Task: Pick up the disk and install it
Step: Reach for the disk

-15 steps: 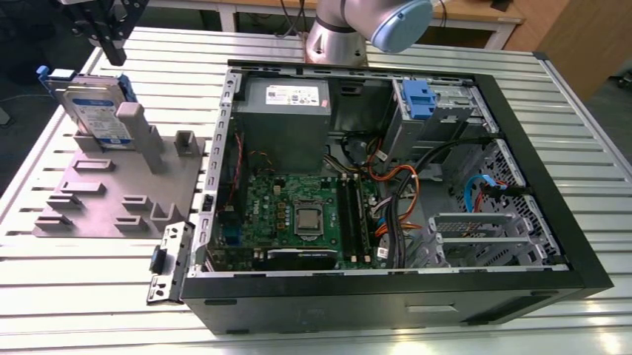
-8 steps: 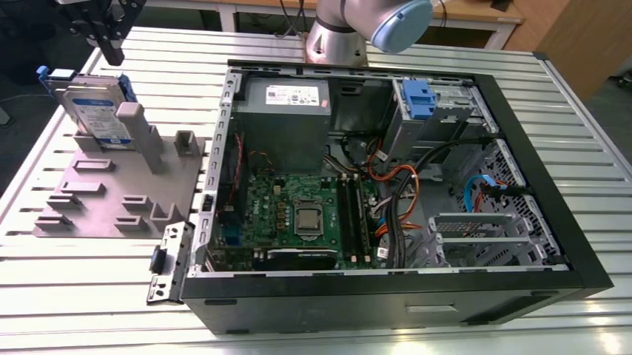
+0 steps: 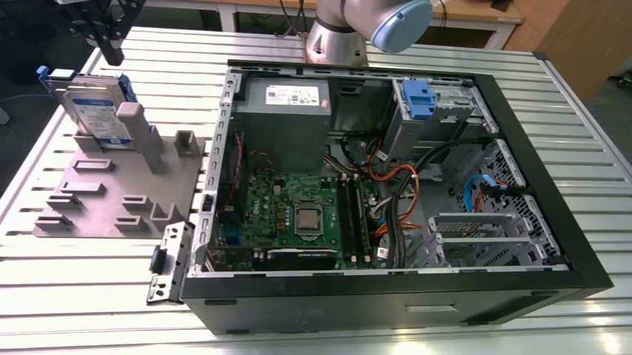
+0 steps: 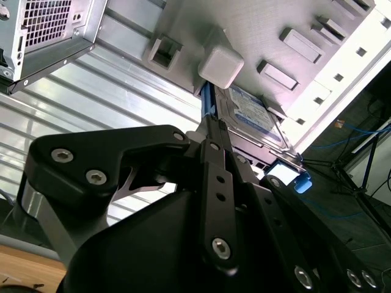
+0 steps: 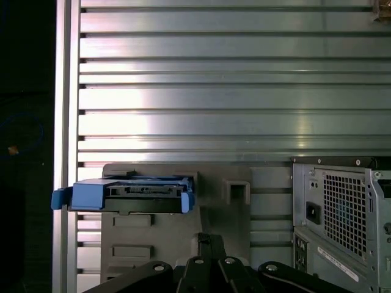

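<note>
Finding no legible print anywhere. Noting a white-and-blue label (image 3: 102,117) on the face of the disk (image 3: 84,92), its lettering too small for reading. Noting a white sticker (image 3: 286,95) on the grey metal box (image 3: 286,129) inside the computer case (image 3: 395,296), likewise illegible.

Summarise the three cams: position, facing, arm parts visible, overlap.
Exterior view: off the arm, raised, looking down into the open computer case; arm base behind it, gripper near the disk.
Second wrist view: on the wrist, looking along the gripper at the disk's label in the grey fixture.
First wrist view: on the wrist, looking past the gripper at the disk's edge, slotted table, computer case's rear.
Shared: all three show gripper, disk, fixture.
</note>
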Tool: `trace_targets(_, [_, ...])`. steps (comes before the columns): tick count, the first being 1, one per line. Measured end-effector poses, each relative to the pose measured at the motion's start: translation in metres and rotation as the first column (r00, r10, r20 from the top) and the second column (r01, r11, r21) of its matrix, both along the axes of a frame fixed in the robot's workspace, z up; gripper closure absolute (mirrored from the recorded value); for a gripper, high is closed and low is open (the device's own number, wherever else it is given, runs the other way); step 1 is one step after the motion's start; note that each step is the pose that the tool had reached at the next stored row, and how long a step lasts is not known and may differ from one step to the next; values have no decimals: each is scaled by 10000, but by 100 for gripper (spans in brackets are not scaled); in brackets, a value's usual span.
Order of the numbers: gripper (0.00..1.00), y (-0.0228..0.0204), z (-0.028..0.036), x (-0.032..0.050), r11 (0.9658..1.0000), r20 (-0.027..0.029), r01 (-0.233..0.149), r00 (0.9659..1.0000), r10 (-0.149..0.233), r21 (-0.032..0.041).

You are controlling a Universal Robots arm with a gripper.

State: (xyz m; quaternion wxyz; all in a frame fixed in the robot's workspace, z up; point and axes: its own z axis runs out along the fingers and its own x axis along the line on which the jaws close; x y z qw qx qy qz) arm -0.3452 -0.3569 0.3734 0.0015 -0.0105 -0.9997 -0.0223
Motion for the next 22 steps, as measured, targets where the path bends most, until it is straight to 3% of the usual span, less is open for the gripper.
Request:
trace_targets(11, [89,0,-1,-19,10000,0,2,10000,-2,0])
trace_targets(17, [89,16,-13,-148,10000,1,0,10000,0,0])
trace_targets(22, [89,85,-43,-288,10000,0,-1,10000,1,0])
